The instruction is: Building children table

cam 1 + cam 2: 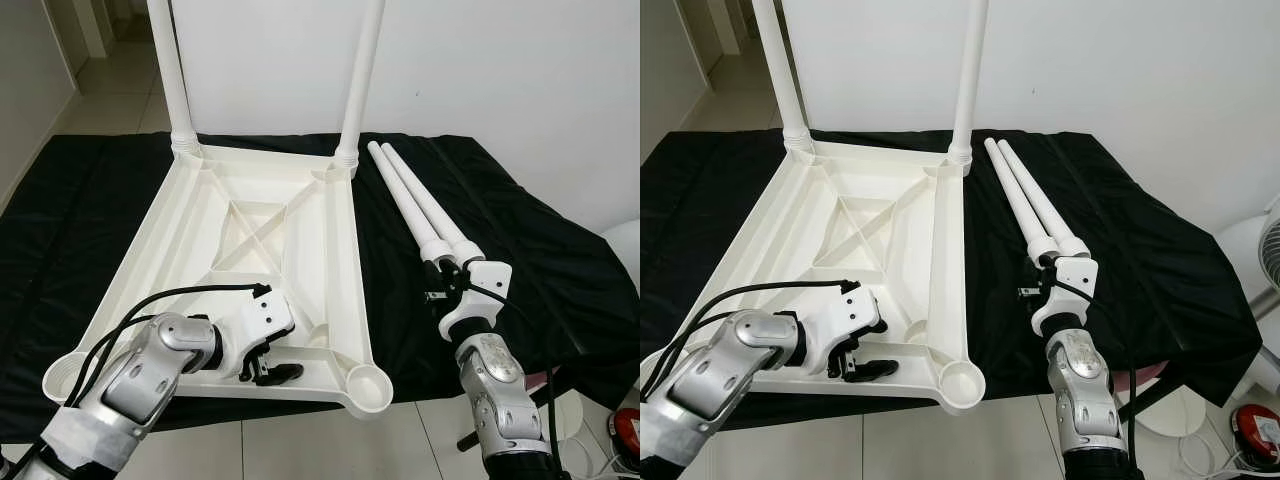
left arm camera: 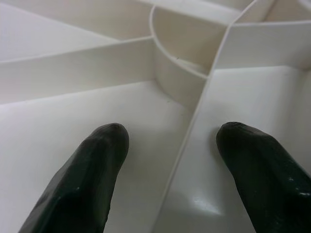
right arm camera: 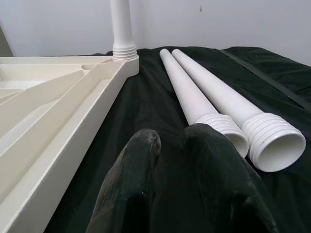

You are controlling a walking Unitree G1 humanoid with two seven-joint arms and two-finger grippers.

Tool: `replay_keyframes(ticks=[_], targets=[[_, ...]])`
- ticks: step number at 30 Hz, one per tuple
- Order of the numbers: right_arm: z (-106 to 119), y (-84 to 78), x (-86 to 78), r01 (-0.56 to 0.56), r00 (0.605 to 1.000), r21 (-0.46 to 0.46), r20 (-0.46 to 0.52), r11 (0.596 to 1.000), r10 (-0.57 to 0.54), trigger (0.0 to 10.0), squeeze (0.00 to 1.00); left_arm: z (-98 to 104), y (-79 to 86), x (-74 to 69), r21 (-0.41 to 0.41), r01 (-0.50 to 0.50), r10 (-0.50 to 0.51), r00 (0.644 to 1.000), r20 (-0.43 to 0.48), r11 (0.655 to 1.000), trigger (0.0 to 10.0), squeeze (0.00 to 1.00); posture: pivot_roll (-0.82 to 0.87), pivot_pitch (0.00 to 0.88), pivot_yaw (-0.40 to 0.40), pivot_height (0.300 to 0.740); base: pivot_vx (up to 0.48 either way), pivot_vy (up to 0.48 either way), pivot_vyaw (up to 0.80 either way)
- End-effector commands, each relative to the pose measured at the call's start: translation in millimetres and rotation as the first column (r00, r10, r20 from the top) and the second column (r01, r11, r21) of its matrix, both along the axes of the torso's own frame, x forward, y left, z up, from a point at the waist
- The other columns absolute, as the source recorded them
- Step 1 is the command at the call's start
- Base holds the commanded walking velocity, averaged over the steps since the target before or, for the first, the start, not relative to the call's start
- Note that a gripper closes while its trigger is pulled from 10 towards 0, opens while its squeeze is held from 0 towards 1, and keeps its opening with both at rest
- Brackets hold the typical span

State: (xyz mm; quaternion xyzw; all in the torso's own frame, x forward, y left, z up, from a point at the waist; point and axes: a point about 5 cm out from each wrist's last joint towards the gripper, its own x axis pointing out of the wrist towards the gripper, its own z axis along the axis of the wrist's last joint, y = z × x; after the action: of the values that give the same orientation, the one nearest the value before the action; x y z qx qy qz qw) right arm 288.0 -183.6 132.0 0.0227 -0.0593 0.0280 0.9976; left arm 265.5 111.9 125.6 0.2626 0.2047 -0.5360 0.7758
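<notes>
Between the spread fingers of the left gripper a rib of the upturned tabletop is sitting, near its front edge. Right gripper is hovering with fingers slightly apart just short of two loose legs lying on the black cloth; two legs are standing screwed in.

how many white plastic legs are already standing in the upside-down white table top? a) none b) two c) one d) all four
b, two upright white plastic legs stand in the far corner sockets of the upside-down white table top, while two loose white legs lie on the black cloth.
</notes>
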Motion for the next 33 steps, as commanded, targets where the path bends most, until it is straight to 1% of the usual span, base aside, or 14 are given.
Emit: replay_keyframes(ticks=[1, 2, 3, 4, 7, 11, 13, 15, 19, 22, 25, 30, 31, 33], targets=[[-2, -1.1, 0.7, 0.001, 1.000, 0.000, -0.007, 1.000, -0.001, 10.0, 0.00, -1, 3.1, 9.7, 0.020, -0.164, 0.160, 0.980, 0.121, 0.986, 10.0, 0.00, -0.05, 0.000, -0.051, 0.740, 0.000, 0.000, 0.00], [-2, -0.9, 0.5, 0.000, 1.000, 0.000, -0.008, 1.000, 0.000, 10.0, 0.00, 1, 1.8, 12.2, 0.007, -0.184, 0.182, 0.975, 0.124, 0.983, 10.0, 0.00, -0.04, 0.000, -0.051, 0.740, 0.000, 0.000, 0.00], [-3, 0.4, 0.1, -0.002, 1.000, 0.002, -0.009, 1.000, 0.003, 10.0, 0.00, 2, -0.4, 20.0, -0.013, -0.252, 0.252, 0.960, 0.125, 0.968, 10.0, 0.00, -0.04, 0.000, -0.050, 0.740, 0.000, 0.000, 0.00], [-4, 1.0, 0.1, -0.004, 1.000, 0.003, -0.010, 1.000, 0.004, 10.0, 0.00, 3, -1.7, 23.5, -0.025, -0.280, 0.281, 0.951, 0.127, 0.960, 10.0, 0.00, -0.04, 0.000, -0.050, 0.740, 0.000, 0.000, 0.00], [-4, 1.5, 0.2, -0.004, 1.000, 0.005, -0.010, 1.000, 0.004, 10.0, 0.00, 3, -3.1, 27.1, -0.040, -0.307, 0.310, 0.942, 0.128, 0.951, 10.0, 0.00, -0.04, 0.000, -0.050, 0.740, 0.000, 0.000, 0.00], [-3, 5.1, 2.3, -0.007, 1.000, 0.015, -0.006, 1.000, 0.007, 10.0, 0.00, 4, -9.3, 45.9, -0.087, -0.435, 0.443, 0.886, 0.136, 0.896, 10.0, 0.00, -0.04, 0.000, -0.048, 0.740, 0.000, 0.000, 0.00], [-3, 5.9, 2.5, -0.008, 1.000, 0.018, -0.005, 1.000, 0.008, 10.0, 0.00, 5, -10.1, 48.8, -0.091, -0.453, 0.462, 0.876, 0.138, 0.887, 10.0, 0.00, -0.04, 0.000, -0.048, 0.740, 0.000, 0.000, 0.00], [-2, 6.7, 2.8, -0.006, 1.000, 0.020, -0.003, 1.000, 0.007, 10.0, 0.00, 5, -11.0, 53.2, -0.100, -0.492, 0.502, 0.856, 0.122, 0.865, 10.0, 0.00, -0.05, 0.000, -0.045, 0.740, 0.000, 0.000, 0.00], [-2, 6.4, 2.6, -0.001, 1.000, 0.025, 0.000, 1.000, 0.001, 10.0, 0.00, 4, -10.5, 54.5, -0.102, -0.519, 0.528, 0.843, 0.105, 0.849, 10.0, 0.00, -0.05, 0.000, -0.041, 0.740, 0.000, 0.000, 0.00], [-2, 4.0, 1.3, 0.010, 1.000, 0.026, -0.001, 1.000, -0.010, 10.0, 0.00, 2, -5.1, 54.0, -0.081, -0.549, 0.555, 0.827, 0.088, 0.832, 10.0, 0.00, -0.05, 0.000, -0.038, 0.740, 0.000, 0.000, 0.00], [-3, 3.1, 0.8, 0.012, 1.000, 0.025, -0.002, 1.000, -0.012, 10.0, 0.00, 1, -2.1, 53.6, -0.072, -0.555, 0.559, 0.824, 0.092, 0.829, 10.0, 0.00, -0.05, 0.000, -0.038, 0.740, 0.000, 0.000, 0.00], [-3, 1.9, 0.5, 0.015, 1.000, 0.022, -0.004, 1.000, -0.015, 10.0, 0.00, 0, 2.9, 49.6, -0.035, -0.534, 0.535, 0.839, 0.102, 0.845, 10.0, 0.00, -0.05, 0.000, -0.040, 0.740, 0.000, 0.000, 0.00], [-2, 1.3, 0.4, 0.016, 1.000, 0.020, -0.004, 1.000, -0.016, 10.0, 0.00, -3, 6.0, 45.0, -0.003, -0.514, 0.511, 0.853, 0.105, 0.858, 10.0, 0.00, -0.05, 0.000, -0.044, 0.740, 0.000, 0.000, 0.00], [-2, 0.4, 0.7, 0.016, 1.000, 0.019, -0.004, 1.000, -0.016, 10.0, 0.00, -6, 14.0, 38.6, 0.046, -0.514, 0.508, 0.855, 0.108, 0.856, 10.0, 0.00, -0.04, 0.000, -0.048, 0.740, 0.000, 0.000, 0.00]])
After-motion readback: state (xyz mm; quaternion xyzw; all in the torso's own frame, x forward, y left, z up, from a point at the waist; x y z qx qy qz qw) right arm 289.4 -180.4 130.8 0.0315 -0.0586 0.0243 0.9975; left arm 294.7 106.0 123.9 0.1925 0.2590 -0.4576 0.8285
